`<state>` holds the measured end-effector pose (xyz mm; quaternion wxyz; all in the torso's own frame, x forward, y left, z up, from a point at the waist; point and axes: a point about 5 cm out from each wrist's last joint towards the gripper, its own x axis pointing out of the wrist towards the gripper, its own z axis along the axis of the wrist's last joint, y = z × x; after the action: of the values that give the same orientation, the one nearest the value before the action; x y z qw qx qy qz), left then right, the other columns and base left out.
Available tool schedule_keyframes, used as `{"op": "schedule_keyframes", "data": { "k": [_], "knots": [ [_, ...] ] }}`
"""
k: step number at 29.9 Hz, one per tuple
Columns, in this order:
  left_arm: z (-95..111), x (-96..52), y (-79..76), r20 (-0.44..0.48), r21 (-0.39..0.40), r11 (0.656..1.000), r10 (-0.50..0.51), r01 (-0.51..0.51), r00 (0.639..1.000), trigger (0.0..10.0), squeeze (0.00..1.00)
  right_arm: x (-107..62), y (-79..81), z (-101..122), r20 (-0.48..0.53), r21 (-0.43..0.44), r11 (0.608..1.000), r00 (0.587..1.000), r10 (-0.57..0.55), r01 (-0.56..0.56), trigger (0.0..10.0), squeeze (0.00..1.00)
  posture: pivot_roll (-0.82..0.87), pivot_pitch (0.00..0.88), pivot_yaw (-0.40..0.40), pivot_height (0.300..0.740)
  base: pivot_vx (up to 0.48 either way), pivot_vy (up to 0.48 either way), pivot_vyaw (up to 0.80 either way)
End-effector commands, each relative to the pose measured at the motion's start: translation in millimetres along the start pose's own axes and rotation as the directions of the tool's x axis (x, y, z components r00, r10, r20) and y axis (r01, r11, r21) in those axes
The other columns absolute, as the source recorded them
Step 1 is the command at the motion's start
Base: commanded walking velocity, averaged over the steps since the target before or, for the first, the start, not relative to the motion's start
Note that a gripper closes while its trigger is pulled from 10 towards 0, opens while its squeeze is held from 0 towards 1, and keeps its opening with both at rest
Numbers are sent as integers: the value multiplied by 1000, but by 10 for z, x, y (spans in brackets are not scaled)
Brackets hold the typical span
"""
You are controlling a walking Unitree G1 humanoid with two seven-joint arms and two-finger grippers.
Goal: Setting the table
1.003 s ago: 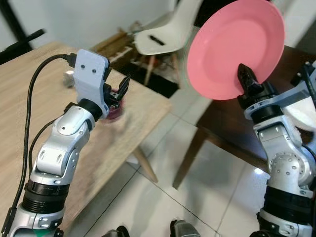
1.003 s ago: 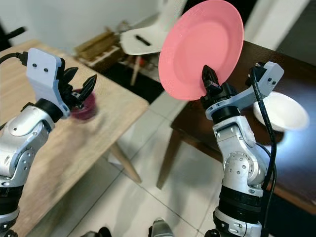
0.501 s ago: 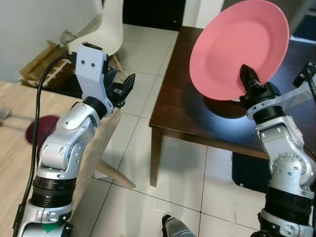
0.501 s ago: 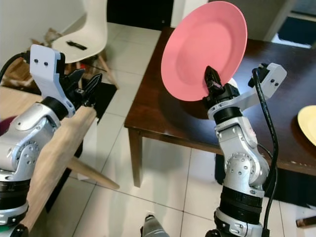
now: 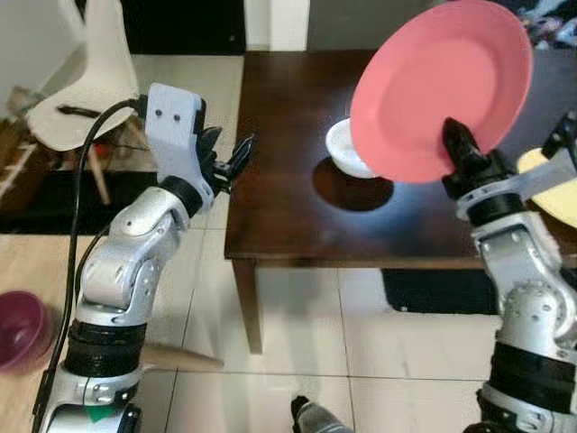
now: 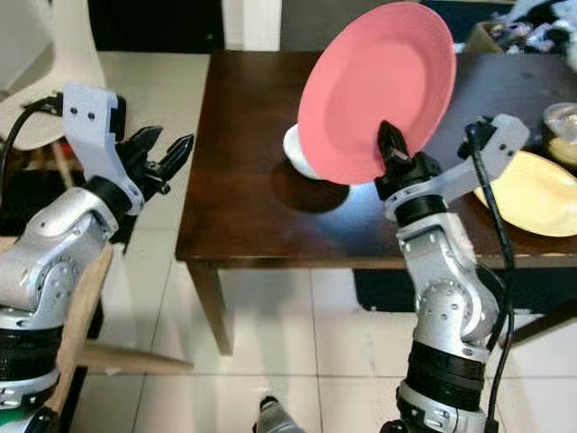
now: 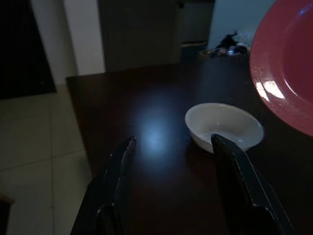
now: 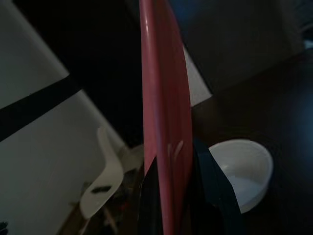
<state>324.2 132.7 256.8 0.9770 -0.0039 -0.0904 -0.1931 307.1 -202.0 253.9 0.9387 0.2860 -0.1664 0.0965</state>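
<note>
Right gripper [image 5: 453, 135] pinches pink plate [image 5: 439, 88] upright, face toward robot

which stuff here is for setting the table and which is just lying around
For the job:
- pink plate, held upright by the right gripper
- dark wooden table
- white bowl on it
- yellow plate on it

Lying about:
- white chair
- maroon bowl on the light wooden table
- left gripper, open and holding nothing

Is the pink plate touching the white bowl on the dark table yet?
Apart. In the left wrist view the pink plate hangs clear above the white bowl, with dark table showing between them; the right gripper holds it up on edge.
</note>
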Motion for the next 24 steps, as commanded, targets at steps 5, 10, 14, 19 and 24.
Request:
{"op": "schedule_keyframes", "data": {
  "k": [5, 10, 14, 19, 24],
  "knots": [
    [-31, -12, 5, -11, -3, 1000, -4, 4, 1000, 10000, 0, -10, 11, -14, -7, 7, 1000, 1000, 5, -5, 10000, 0, -57, 51, 73, 740, 0, 0, -788],
    [-33, -7, -12, -10, 6, 1000, -12, 12, 1000, 10000, 0, -9, 4, -8, -8, 8, 1000, 1000, 8, -8, 10000, 0, -62, 52, 72, 740, 0, 0, -788],
    [-38, -12, -23, -9, 7, 1000, -15, 16, 1000, 10000, 0, -12, 16, -18, -14, 18, 1000, 1000, 20, -20, 10000, 0, -62, 52, 72, 740, 0, 0, -788],
    [-52, -19, -35, -11, 13, 1000, -19, 19, 1000, 10000, 0, -18, 74, -60, -36, 71, 995, 996, 80, -77, 10000, 0, -62, 52, 72, 740, 0, 0, -798],
    [-49, -2, -4, 0, 27, 999, 19, -19, 1000, 10000, 0, -22, 124, -98, -54, 112, 987, 991, 118, -112, 10000, 0, -60, 54, 69, 740, 0, -68, -125]
  ]
}}
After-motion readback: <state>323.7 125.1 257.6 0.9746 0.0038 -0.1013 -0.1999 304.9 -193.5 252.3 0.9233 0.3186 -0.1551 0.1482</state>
